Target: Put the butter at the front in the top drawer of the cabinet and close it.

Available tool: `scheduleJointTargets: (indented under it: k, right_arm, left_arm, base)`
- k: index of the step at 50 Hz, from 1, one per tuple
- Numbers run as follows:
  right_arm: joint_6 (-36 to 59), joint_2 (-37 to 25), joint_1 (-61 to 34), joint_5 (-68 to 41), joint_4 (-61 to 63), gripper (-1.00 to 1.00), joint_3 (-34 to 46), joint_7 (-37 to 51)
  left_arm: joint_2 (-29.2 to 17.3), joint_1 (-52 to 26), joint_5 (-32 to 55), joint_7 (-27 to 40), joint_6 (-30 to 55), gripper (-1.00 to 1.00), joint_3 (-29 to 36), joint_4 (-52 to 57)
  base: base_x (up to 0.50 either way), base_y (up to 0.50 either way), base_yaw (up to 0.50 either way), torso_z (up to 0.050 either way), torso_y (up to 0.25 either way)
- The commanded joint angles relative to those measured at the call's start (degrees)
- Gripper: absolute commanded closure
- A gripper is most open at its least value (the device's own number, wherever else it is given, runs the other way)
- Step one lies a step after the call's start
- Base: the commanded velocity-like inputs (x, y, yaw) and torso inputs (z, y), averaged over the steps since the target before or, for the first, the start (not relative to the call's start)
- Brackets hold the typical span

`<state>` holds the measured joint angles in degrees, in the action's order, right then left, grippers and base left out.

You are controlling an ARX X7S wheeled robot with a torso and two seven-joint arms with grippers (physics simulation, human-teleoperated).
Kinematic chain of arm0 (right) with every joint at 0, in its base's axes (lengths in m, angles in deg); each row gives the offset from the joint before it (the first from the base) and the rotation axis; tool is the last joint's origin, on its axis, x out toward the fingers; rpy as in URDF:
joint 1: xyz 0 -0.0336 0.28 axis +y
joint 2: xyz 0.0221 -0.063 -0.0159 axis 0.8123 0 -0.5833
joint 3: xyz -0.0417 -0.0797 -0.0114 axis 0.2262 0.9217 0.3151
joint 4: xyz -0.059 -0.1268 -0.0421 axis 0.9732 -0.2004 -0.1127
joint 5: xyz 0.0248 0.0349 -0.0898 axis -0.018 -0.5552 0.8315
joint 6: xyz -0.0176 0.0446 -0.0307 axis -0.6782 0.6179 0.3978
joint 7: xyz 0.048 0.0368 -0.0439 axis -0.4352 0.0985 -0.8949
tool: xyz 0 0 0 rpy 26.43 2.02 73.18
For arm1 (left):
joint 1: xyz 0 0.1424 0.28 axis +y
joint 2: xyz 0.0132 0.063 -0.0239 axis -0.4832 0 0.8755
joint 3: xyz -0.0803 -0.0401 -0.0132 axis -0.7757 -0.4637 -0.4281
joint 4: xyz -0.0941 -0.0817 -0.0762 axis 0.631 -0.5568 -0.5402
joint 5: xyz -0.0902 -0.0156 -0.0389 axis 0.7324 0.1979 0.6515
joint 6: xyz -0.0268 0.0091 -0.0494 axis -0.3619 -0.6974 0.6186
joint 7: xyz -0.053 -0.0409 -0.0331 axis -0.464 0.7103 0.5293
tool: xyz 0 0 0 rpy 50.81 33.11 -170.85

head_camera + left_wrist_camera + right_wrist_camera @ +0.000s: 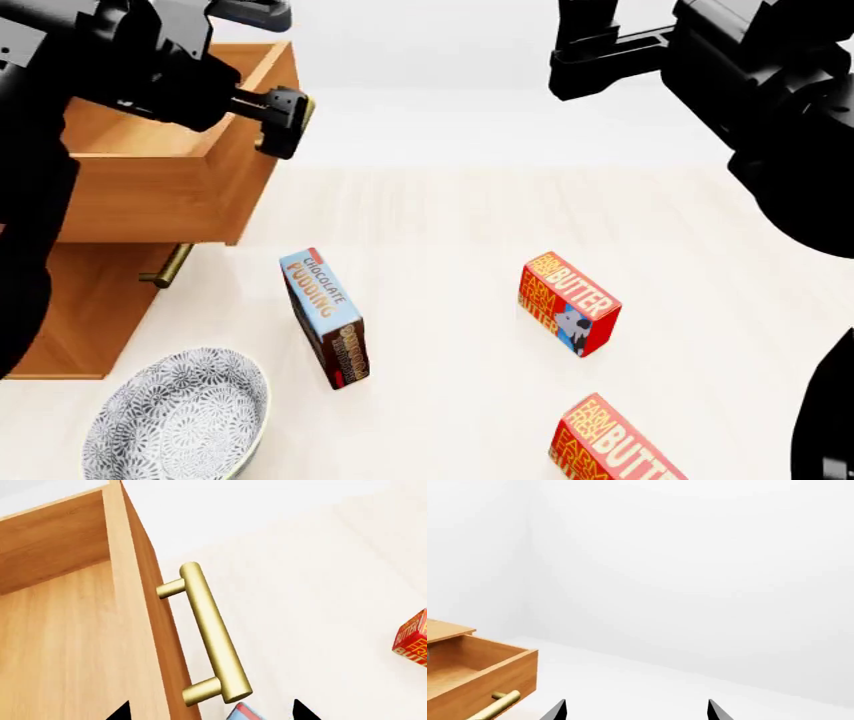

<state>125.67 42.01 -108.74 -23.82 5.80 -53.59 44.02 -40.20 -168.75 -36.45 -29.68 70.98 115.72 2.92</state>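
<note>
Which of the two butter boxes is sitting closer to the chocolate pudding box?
The butter box shown whole, with the blue-and-white picture on its end, lies closer to the pudding box. The other butter box sits lower right, cut off by the head view's bottom edge.

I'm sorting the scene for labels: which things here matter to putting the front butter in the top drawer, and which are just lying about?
Job:
butter nearest the front
top drawer, pulled open
cabinet
left gripper at the drawer handle

Lying about:
second butter box
chocolate pudding box
patterned bowl
</note>
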Motion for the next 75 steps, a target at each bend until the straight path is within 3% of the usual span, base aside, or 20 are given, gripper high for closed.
scheduleJointTargets:
  k: [1, 10, 15, 18, 22, 25, 31, 35, 44, 47, 53, 57, 65, 75]
  right_arm:
    - [0.6, -0.1, -0.7, -1.3, 0.5, -1.0, -0.2, 0.6]
    - [-0.1, -0.3, -0.3, -1.5, 0.2, -1.0, 0.0, 0.3]
    - [-0.6, -0.5, -0.3, -1.4, 0.0, -1.0, 0.2, 0.1]
    - [-0.6, -0.6, -0.4, -1.6, -0.1, -1.0, 0.3, 0.2]
    - [-0.6, -0.7, -0.4, -1.9, 0.1, -1.0, 0.2, 0.3]
    - [-0.8, -0.7, 0.0, -2.2, 0.4, -1.0, 0.1, 0.4]
    - [-0.9, -1.0, 0.4, -2.7, 0.6, -1.0, -0.1, 0.5]
    - [-1.1, -1.2, 0.3, -2.9, 0.7, -1.0, -0.2, 0.6]
    - [-1.4, -1.4, 0.8, -3.7, 1.4, -1.0, -0.8, 1.2]
    - [-1.5, -1.5, 0.9, -3.9, 1.7, -1.0, -0.9, 1.5]
    - [-1.6, -1.7, 1.2, -4.3, 2.2, -1.0, -1.1, 1.8]
    - [-1.3, -2.1, 1.8, -5.3, 3.2, -1.0, -2.2, 2.7]
    - [0.3, -3.0, 1.4, -7.4, 4.9, -1.0, -3.2, 4.3]
    - [7.8, -7.5, -0.2, -13.9, 4.2, -1.0, -3.1, 4.2]
  left_arm:
    - [6.0, -1.0, 0.1, -5.9, -3.7, -1.0, -1.1, -1.7]
    - [9.6, -3.2, -0.7, -8.8, -5.5, -1.0, -0.5, -3.6]
    - [8.6, -5.0, 0.2, -6.4, -4.8, -1.0, -1.9, -0.1]
    - [7.9, -7.5, 0.7, -2.3, -6.5, -1.0, -4.1, 0.5]
    - [5.0, -10.6, 1.5, 9.1, -10.0, -1.0, -8.8, 5.8]
    - [-0.2, -9.4, 3.2, 19.2, -8.4, -1.0, -12.0, 19.5]
    - [-12.5, -0.9, 6.3, 37.1, -7.3, -1.0, -17.8, 51.2]
    - [-20.5, 5.7, 6.0, 43.6, -10.6, -1.0, -19.3, 70.0]
    - [-32.0, 18.2, 15.0, 60.4, -10.3, -1.0, -27.9, 96.2]
    - [-34.7, 23.1, 19.1, 66.4, -11.3, -1.0, -31.5, 100.4]
    - [-39.1, 29.9, 13.8, 70.7, -14.6, -1.0, -31.4, 106.7]
    - [-44.7, 41.2, 18.1, 74.1, -20.0, -1.0, -33.7, 112.6]
    - [-52.3, 55.7, 17.2, 78.6, -26.9, -1.0, -34.4, 117.2]
    - [-56.0, 62.8, 16.6, 81.1, -31.3, -1.0, -35.0, 117.4]
  base:
    - [0.0, 0.0, 0.0, 0.0, 0.0]
    - [0.0, 0.0, 0.0, 0.0, 0.0]
    - [0.0, 0.0, 0.0, 0.0, 0.0]
    - [0.0, 0.0, 0.0, 0.0, 0.0]
    - [0.0, 0.0, 0.0, 0.0, 0.0]
    - [0.0, 0.0, 0.0, 0.0, 0.0]
    - [0.0, 0.0, 0.0, 0.0, 0.0]
    - [0.0, 0.0, 0.0, 0.0, 0.0]
    - [0.0, 0.0, 0.0, 0.0, 0.0]
    - [0.0, 0.0, 0.0, 0.0, 0.0]
    - [0.0, 0.0, 0.0, 0.0, 0.0]
    - [0.0, 0.0, 0.0, 0.0, 0.0]
    - [0.0, 0.0, 0.0, 0.0, 0.0]
    - [0.0, 0.0, 0.0, 0.0, 0.0]
